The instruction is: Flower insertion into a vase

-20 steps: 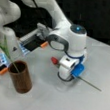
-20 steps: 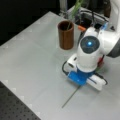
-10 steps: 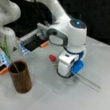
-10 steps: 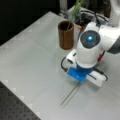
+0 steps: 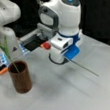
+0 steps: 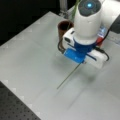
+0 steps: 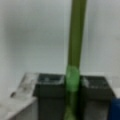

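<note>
The dark-brown vase [image 5: 20,76] [image 6: 65,27] stands upright on the white table, with a green leafy stem [image 5: 5,51] standing in it. My gripper [image 7: 72,85] is shut on a second flower's thin green stem [image 7: 75,37]. In both front views that stem [image 5: 84,67] [image 6: 68,76] juts out level from under the blue gripper mount [image 5: 71,52] [image 6: 75,55], above the table with its shadow beneath. The gripper hangs to the vase's right in a front view [image 5: 67,59], apart from it. A small red round thing [image 5: 46,45] shows beside the wrist; whether it is the flower's head I cannot tell.
The arm's white base [image 5: 7,14] rises at a front view's left behind the vase. A flat box with a dark opening [image 5: 33,43] and some coloured clutter [image 5: 0,60] lie behind and left of the vase. The table's dark edge [image 6: 15,105] runs along a front view's bottom left.
The arm has risen, carrying the held stem up off the table; the stem's free end now sits higher in both front views. The vase has not moved.
</note>
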Tool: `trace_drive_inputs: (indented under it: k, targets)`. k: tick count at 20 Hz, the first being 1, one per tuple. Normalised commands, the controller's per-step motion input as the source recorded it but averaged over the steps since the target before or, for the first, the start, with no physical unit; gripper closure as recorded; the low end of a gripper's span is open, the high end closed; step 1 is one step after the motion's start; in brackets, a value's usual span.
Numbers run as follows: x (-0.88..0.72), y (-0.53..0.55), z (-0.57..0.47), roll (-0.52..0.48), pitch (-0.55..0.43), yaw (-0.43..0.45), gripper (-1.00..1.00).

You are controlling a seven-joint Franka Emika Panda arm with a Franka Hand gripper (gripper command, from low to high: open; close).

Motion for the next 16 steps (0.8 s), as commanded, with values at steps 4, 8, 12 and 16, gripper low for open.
trace_drive_inputs:
  k: [4,8,12,16]
  targets:
    - [-0.35,-0.18,0.48,0.122,-0.096,-0.127,1.0]
    - [-0.41,-0.16,0.5,0.077,-0.046,-0.12,1.0]
    - [-0.28,-0.1,0.22,0.082,-0.028,-0.042,1.0]
    - [-0.19,-0.07,-0.04,0.092,0.025,0.04,1.0]
